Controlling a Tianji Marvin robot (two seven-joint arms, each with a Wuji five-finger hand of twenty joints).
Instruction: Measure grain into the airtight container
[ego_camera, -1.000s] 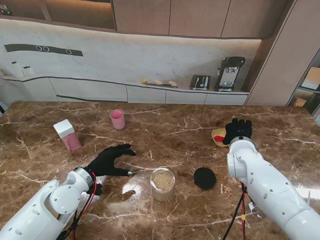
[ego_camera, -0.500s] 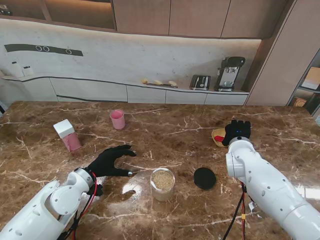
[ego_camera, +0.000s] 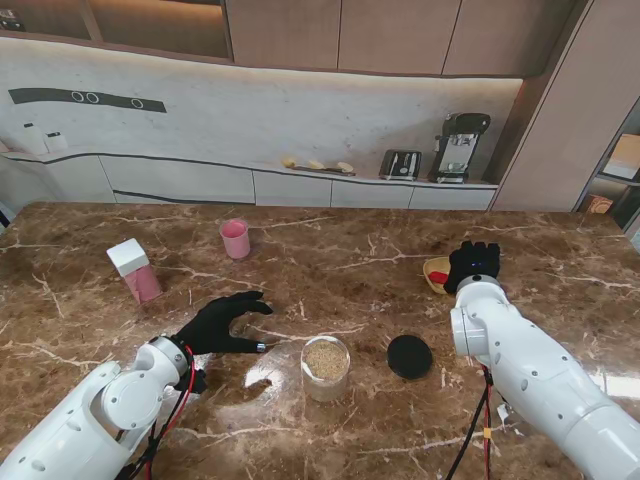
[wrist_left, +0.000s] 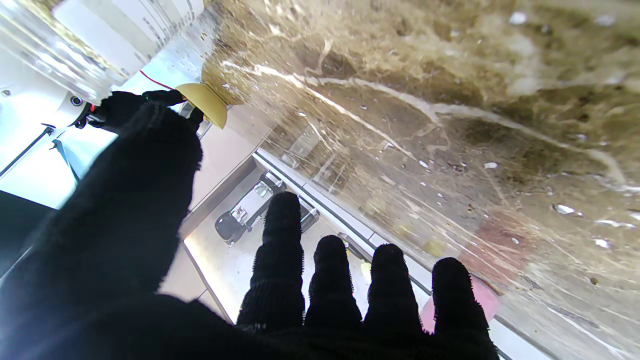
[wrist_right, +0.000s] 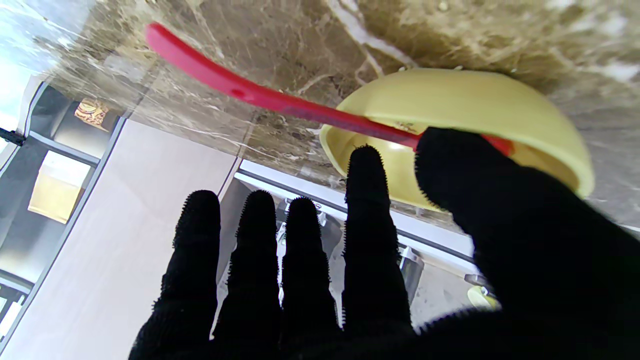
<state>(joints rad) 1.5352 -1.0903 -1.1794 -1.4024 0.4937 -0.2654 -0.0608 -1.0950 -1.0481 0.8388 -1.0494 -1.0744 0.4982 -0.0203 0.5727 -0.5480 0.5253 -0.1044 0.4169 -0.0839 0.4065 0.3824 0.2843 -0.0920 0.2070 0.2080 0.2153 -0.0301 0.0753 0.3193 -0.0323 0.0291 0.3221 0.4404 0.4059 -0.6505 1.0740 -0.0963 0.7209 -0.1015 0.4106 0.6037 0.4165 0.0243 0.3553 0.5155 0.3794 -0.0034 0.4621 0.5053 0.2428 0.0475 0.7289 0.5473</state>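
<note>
Brown marble table (ego_camera: 350, 255), kitchen counter (ego_camera: 300, 180) behind. Jar (ego_camera: 326, 368) of grain near me, lid (ego_camera: 410, 356) beside. Left hand (ego_camera: 222, 320) spread, empty. Right hand (ego_camera: 474, 263) fingers straight over bowl (ego_camera: 434, 272), holding nothing.

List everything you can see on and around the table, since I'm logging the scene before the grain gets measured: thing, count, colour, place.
container: 1, clear with tan grain inside, lid off, table centre, nearer to me
lid: 1, black, flat on the table right of the container
bowl: 1, yellow, right side of the table, at the right hand
scoop: 1, red, handle sticking out over the bowl's rim
cup: 1, pink, farther from me, left of centre
box: 1, pink with a white top, far left
coffee machine: 1, black and silver, back counter
toaster: 1, dark, back counter
left hand: 1, black glove, open, left of the container
right hand: 1, black glove, open, over the bowl
</note>
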